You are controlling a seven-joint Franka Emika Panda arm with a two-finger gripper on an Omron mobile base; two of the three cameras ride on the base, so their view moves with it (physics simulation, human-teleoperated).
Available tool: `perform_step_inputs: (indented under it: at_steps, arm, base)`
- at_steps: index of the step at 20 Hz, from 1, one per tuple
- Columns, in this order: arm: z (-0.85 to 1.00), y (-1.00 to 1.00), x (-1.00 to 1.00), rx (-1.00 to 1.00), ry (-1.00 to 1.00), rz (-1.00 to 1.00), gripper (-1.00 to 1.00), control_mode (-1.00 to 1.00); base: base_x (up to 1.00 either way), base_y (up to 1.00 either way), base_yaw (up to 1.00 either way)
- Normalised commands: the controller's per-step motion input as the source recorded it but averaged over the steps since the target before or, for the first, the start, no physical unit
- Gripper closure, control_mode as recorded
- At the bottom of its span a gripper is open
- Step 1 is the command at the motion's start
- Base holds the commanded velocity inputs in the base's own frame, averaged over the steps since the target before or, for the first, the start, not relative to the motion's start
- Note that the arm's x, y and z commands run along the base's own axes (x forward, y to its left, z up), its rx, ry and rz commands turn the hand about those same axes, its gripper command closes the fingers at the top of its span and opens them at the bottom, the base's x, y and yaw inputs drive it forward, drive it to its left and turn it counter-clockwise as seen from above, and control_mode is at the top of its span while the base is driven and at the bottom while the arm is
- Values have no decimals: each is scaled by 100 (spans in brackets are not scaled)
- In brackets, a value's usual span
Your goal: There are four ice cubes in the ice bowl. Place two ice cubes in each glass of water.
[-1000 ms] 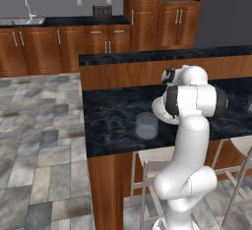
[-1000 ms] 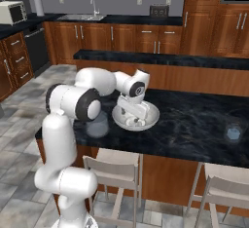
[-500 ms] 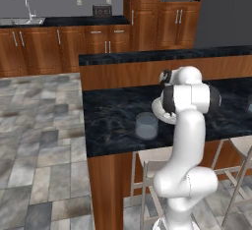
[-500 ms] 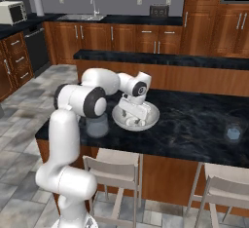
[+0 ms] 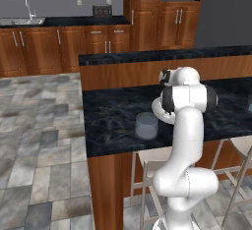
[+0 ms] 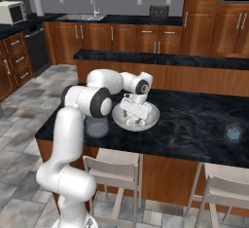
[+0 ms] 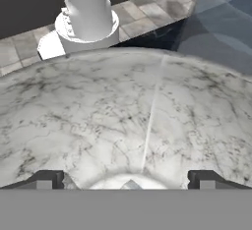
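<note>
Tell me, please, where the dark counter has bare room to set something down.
Free: the counter stretch between the ice bowl and the far glass. Crowded: the left end, where the open gripper is in the bowl, with the near glass beside it.

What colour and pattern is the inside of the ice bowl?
Pale grey-white with dark marbled veining; the ice bowl shows it best in the hand view.
</note>
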Motion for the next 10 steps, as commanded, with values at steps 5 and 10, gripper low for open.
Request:
perform_step_inputs:
  at_steps: [5, 10]
  arm:
    - [-9, 0, -39, 0, 4, -9, -100, -100]
    - [-2, 6, -27, 0, 7, -20, -100, -100]
  base:
    - [0, 0, 0]
    - [0, 0, 0]
